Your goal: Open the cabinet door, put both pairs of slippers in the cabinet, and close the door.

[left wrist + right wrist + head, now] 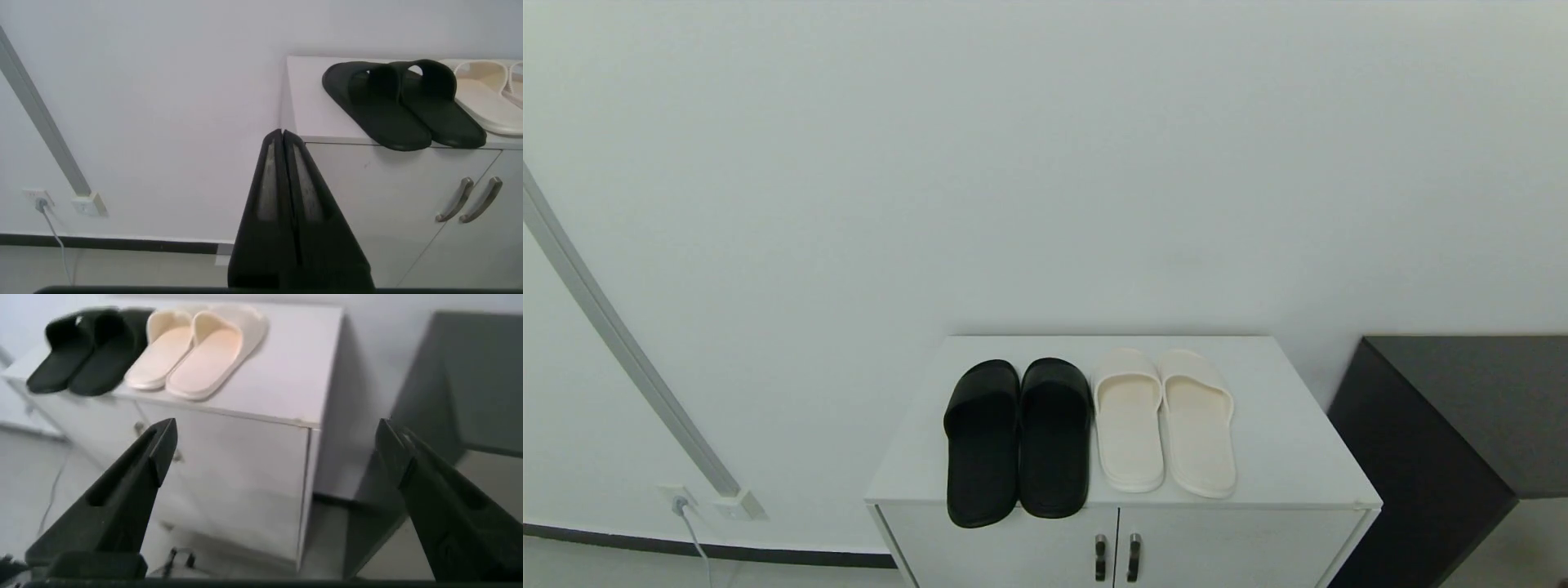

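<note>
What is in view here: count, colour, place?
black slippers: one pair, black, cabinet top, left
cream slippers: one pair, cream, cabinet top, right
cabinet: one, white, against the wall, doors shut
door handles: two, metal grey, where the doors meet
dark unit: one, black, right of the cabinet
wall socket: one, white, low on wall, left of cabinet
left gripper: one, black, shut, facing the wall beside the cabinet
right gripper: one, black, open, before the cabinet's right side
</note>
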You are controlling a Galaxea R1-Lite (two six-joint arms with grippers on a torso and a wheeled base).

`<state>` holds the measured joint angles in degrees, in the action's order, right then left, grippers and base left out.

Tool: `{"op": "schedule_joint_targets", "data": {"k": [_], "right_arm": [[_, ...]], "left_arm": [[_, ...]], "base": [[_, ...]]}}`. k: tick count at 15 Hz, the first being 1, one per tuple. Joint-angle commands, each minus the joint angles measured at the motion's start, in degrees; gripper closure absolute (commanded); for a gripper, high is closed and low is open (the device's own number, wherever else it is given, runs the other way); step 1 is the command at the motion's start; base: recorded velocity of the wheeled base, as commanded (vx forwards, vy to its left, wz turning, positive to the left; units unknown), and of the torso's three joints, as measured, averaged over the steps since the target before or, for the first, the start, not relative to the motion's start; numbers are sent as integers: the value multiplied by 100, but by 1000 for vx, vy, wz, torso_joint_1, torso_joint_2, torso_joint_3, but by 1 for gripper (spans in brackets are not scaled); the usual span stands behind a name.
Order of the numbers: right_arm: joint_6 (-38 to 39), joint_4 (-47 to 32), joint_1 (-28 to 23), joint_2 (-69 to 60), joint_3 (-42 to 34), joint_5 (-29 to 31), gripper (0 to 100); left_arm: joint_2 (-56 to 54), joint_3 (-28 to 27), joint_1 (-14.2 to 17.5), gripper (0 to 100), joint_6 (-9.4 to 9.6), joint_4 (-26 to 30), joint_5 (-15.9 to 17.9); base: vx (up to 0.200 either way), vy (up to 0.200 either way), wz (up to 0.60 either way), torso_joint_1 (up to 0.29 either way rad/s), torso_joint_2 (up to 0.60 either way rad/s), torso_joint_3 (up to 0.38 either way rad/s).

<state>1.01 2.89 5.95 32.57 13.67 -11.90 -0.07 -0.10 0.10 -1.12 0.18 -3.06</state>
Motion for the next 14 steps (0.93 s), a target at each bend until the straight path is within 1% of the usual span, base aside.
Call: {"op": "schedule_joint_targets", "data": {"k": [1, 3, 4, 5, 6, 7, 10, 12, 14], "right_arm": [[417, 1170, 1119, 2403, 347, 170, 0], [690, 1750, 2130, 3062, 514, 1040, 0], [980, 2040, 2666, 3458, 655, 1497, 0], [1270, 2260, 3097, 3809, 839, 1858, 0], [1428, 2418, 3387, 4178, 1077, 2165, 0], [1498, 2497, 3589, 4486, 1297, 2411, 0], [2122, 2550, 4265, 5576, 2167, 3493, 0], [2228, 2594, 4380, 6138, 2562, 3888, 0], [2210, 2963, 4432, 6622, 2773, 4248, 0]], "left_arm": [[7, 1, -1, 100, -2, -1, -2], [7, 1, -1, 100, -2, -1, -2], [7, 1, 8, 100, -2, -1, -2], [7, 1, -1, 100, -2, -1, -2], [7, 1, -1, 100, -2, -1, -2], [7, 1, -1, 100, -2, -1, -2], [7, 1, -1, 100, -11, -1, -2], [7, 1, -1, 100, -2, -1, -2], [7, 1, -1, 100, -2, -1, -2]], "base": [[0, 0, 0, 0, 0, 0], [0, 0, 0, 0, 0, 0], [0, 0, 0, 0, 0, 0], [0, 0, 0, 0, 0, 0], [0, 0, 0, 0, 0, 0], [0, 0, 0, 0, 0, 0], [0, 0, 0, 0, 0, 0], [0, 0, 0, 0, 0, 0], [0, 0, 0, 0, 0, 0]]}}
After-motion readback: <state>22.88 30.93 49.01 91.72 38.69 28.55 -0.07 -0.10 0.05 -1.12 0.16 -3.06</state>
